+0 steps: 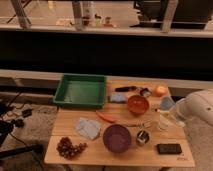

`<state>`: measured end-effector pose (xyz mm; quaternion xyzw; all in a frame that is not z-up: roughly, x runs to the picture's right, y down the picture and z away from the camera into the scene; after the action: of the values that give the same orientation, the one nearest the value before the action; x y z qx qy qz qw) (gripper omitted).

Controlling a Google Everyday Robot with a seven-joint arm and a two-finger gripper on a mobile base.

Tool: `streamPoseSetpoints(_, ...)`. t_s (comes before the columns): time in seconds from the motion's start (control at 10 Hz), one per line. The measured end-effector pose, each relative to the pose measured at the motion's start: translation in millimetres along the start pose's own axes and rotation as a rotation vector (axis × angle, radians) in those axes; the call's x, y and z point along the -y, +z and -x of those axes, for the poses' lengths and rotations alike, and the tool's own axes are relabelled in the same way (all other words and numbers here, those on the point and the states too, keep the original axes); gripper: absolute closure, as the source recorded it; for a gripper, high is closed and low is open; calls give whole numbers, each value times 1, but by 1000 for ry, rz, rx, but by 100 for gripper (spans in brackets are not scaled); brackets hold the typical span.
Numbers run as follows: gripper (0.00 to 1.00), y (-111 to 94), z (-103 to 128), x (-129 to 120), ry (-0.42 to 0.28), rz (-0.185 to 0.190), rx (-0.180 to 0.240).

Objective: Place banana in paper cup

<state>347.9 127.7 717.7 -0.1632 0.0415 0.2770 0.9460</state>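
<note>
A pale cup (pixel 163 121) stands on the right side of the wooden table (pixel 100 150), between the orange bowl (pixel 137 104) and my white arm (pixel 199 107). The arm reaches in from the right edge, and my gripper (pixel 169 113) is right at the cup's top. The banana shows at my gripper, above the cup.
A green tray (pixel 81 91) sits at the back left. A purple bowl (pixel 117 138), a small metal cup (pixel 142 137), a black flat device (pixel 169 148), grapes (pixel 69 147), a grey cloth (pixel 88 128), a carrot (pixel 105 117) and an orange fruit (pixel 160 90) lie on the table.
</note>
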Motion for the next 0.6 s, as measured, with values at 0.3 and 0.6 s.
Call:
streamPoseSetpoints(0.3,21,0,0,0,0,0,0)
streamPoseSetpoints(0.6,20,0,0,0,0,0,0)
